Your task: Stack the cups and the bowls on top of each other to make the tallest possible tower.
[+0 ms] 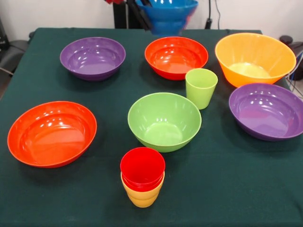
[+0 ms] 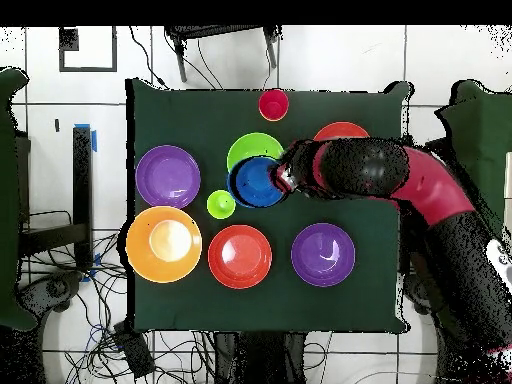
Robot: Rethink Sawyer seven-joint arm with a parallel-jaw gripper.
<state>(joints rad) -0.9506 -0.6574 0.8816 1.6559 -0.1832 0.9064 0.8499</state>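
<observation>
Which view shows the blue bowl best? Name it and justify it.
The overhead view: the blue bowl shows whole from above, round, at the end of the arm and overlapping the green bowl. The front view catches it only at the top edge, raised above the table and cropped.

A dark green tabletop (image 1: pixel 227 189) is showing off glossy plastic: two purple bowls (image 1: pixel 93 57) (image 1: pixel 268 110), two red-orange bowls (image 1: pixel 52 133) (image 1: pixel 176 57), an orange bowl (image 1: pixel 254 58) paling to yellow inside, and a light green bowl (image 1: pixel 164 121). A light green cup (image 1: pixel 201 87) is matching it. A red cup (image 1: pixel 142 169) is sitting in a yellow cup (image 1: pixel 142 197). A blue bowl (image 1: pixel 166 14) is gleaming above, under the red-and-black arm (image 2: pixel 400 180).
</observation>
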